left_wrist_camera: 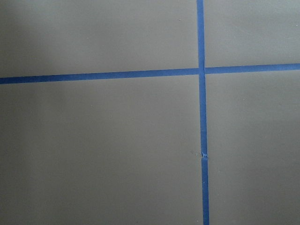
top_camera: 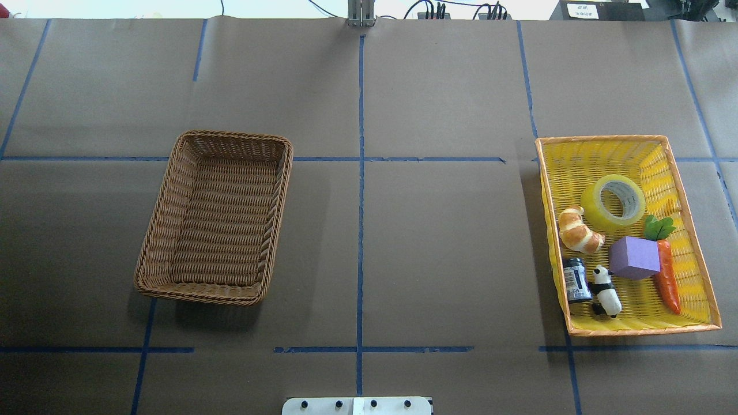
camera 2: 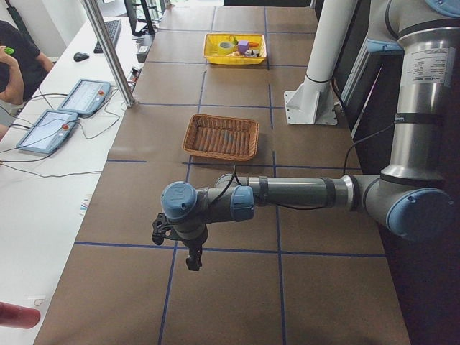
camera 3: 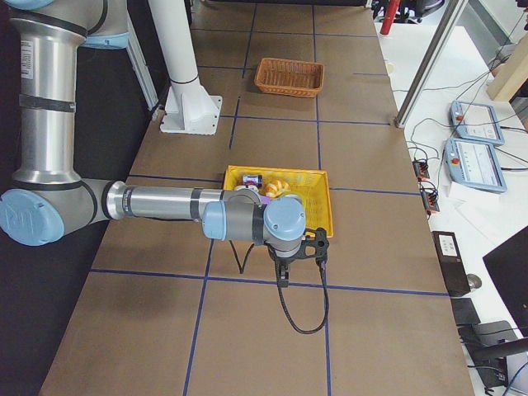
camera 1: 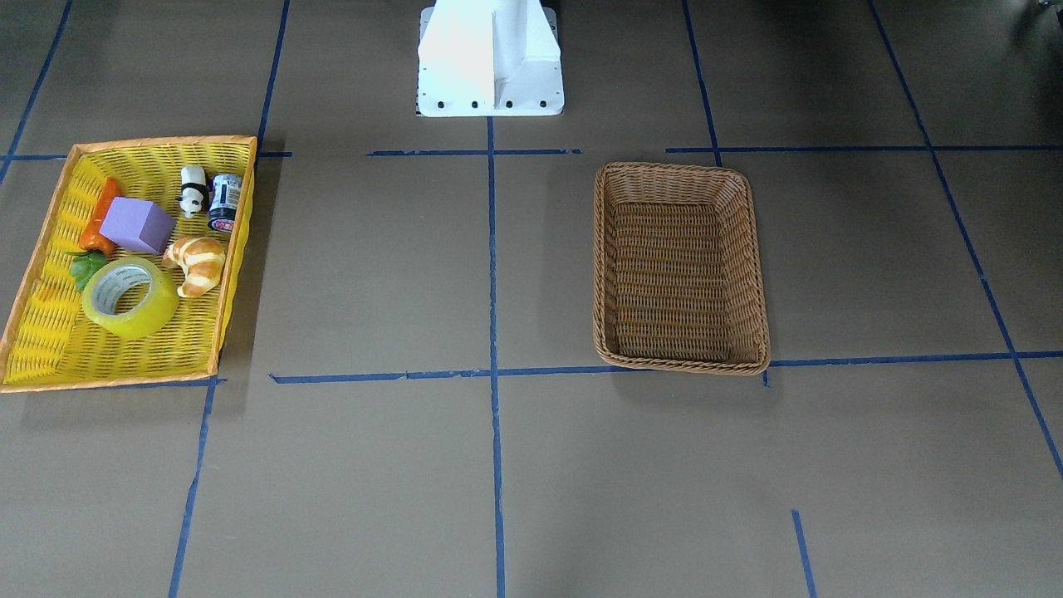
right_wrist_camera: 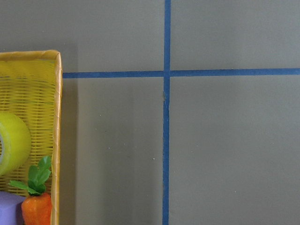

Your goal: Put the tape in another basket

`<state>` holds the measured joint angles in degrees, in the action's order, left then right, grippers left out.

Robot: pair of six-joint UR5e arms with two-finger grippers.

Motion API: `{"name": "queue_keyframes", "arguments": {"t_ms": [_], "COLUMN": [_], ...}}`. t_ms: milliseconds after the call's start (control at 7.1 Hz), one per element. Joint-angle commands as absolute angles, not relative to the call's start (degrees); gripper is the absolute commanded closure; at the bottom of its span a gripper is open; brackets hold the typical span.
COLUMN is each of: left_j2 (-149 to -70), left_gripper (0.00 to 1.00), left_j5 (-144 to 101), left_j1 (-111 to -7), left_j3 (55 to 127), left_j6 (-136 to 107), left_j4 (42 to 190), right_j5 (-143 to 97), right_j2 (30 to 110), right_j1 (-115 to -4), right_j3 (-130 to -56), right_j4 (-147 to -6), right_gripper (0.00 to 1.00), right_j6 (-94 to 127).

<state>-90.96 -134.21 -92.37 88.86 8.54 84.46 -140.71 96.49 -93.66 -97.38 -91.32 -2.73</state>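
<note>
The yellow tape roll (camera 1: 130,296) lies on its side in the yellow, orange-rimmed tray (camera 1: 124,382), beside a croissant. It also shows in the overhead view (top_camera: 613,200) and at the left edge of the right wrist view (right_wrist_camera: 11,143). The brown wicker basket (top_camera: 213,294) stands empty on the table's other half (camera 1: 681,363). My left gripper (camera 2: 192,259) hangs over bare table well short of the brown basket (camera 2: 220,136). My right gripper (camera 3: 285,276) hangs just outside the yellow tray (camera 3: 318,223). Both grippers show only in side views, and both are open.
The yellow tray (top_camera: 634,329) also holds a croissant (top_camera: 578,230), a purple block (top_camera: 634,257), a toy carrot (top_camera: 667,276), a panda figure (top_camera: 605,291) and a small can (top_camera: 575,279). The white robot base (camera 1: 490,58) stands at the table's edge. Blue tape lines cross the brown table.
</note>
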Motion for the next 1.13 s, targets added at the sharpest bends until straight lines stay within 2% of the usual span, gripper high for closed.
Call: {"name": "queue_keyframes", "arguments": {"t_ms": [0,705,987], "left_j2": [-91.0,-91.1,-91.1], "left_gripper": [0.00,0.00,0.00], "left_j5": [-134.2,-134.2,-134.2], "left_j1": [-92.4,-92.4,-92.4], "left_j3": [88.9,88.9,88.9], "left_j6": [8.6,8.4,8.4], "left_j4": [84.5,84.5,84.6], "right_j5": [-140.7,-140.6,-135.6], "right_j2": [96.5,96.1,95.6], "right_j1": [-93.7,-93.6,-91.7], "right_j3": [-97.4,-97.5,-101.8], "right_j4": [-91.3,-91.3,-91.4], "right_gripper": [0.00,0.00,0.00], "right_j6": [-2.7,-2.8,-2.7]}}
